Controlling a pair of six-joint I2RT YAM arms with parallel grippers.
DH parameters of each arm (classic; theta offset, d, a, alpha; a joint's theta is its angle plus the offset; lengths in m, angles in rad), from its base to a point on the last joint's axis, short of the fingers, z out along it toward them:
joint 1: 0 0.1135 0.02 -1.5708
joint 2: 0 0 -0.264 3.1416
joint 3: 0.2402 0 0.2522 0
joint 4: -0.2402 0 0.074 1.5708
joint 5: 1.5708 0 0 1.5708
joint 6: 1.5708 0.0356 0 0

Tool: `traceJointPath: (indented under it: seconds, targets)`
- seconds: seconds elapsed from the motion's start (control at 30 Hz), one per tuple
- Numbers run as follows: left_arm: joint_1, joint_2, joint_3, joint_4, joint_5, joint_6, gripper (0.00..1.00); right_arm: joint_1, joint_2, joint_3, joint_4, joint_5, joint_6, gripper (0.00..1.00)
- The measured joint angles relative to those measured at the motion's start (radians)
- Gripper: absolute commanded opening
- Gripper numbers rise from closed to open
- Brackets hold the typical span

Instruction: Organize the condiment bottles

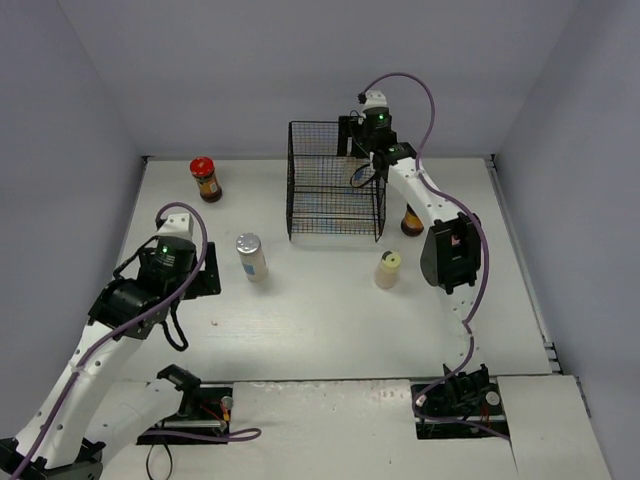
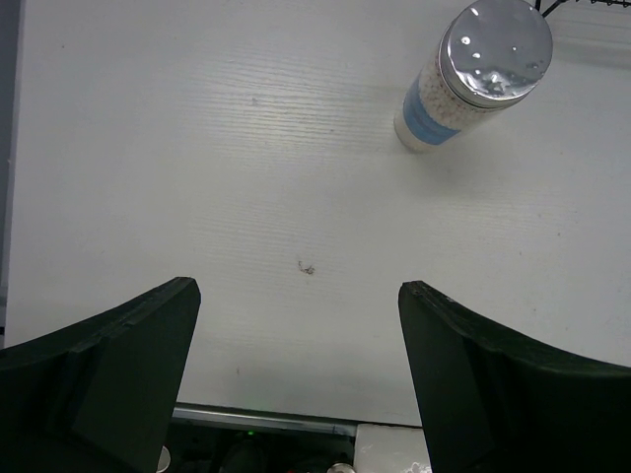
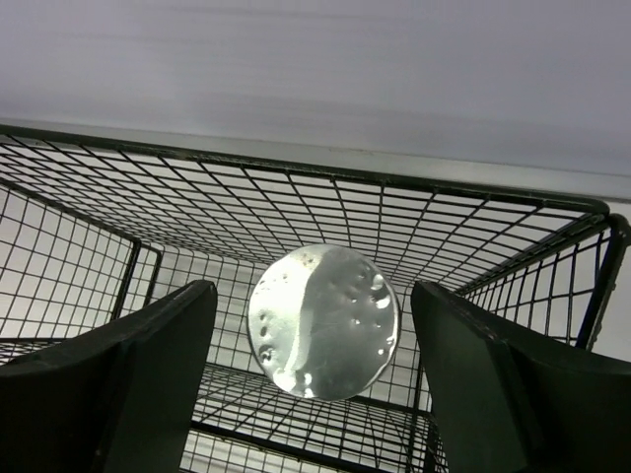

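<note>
My right gripper (image 3: 314, 384) is open over the black wire mesh basket (image 3: 473, 236), its fingers on either side of a silver-capped bottle (image 3: 323, 320) with a gap on each side. In the top view that gripper (image 1: 363, 165) is at the basket's (image 1: 300, 190) far right corner. My left gripper (image 2: 299, 374) is open and empty above the table (image 2: 197, 148), near a second silver-capped, blue-labelled bottle (image 2: 478, 74), which stands left of the basket (image 1: 251, 256). A red-lidded jar (image 1: 205, 178) stands at the far left. A yellow-green-capped bottle (image 1: 388, 269) stands in front of the basket. A dark jar (image 1: 410, 221) is partly hidden by my right arm. The pink-capped bottle is out of view.
The walls close the table on the left, back and right. My right arm's elbow (image 1: 452, 255) hangs just right of the yellow-green-capped bottle. The arm bases and cables lie along the near edge (image 1: 330, 400).
</note>
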Motion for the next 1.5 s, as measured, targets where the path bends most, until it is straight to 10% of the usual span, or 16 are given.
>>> traceJointPath:
  seconds: [0.4, 0.87, 1.5]
  targets:
    - [0.0, 0.015, 0.0, 0.013, 0.014, 0.002, 0.83, 0.012, -0.041, -0.018, 0.016, 0.0, -0.025, 1.0]
    - [0.0, -0.019, -0.001, 0.043, 0.034, 0.025, 0.83, 0.23, -0.649, -0.47, 0.083, -0.111, -0.122, 1.0]
    - [0.0, 0.256, -0.152, 0.513, 0.226, 0.113, 0.83, 0.261, -1.007, -0.975, 0.05, -0.143, 0.028, 1.0]
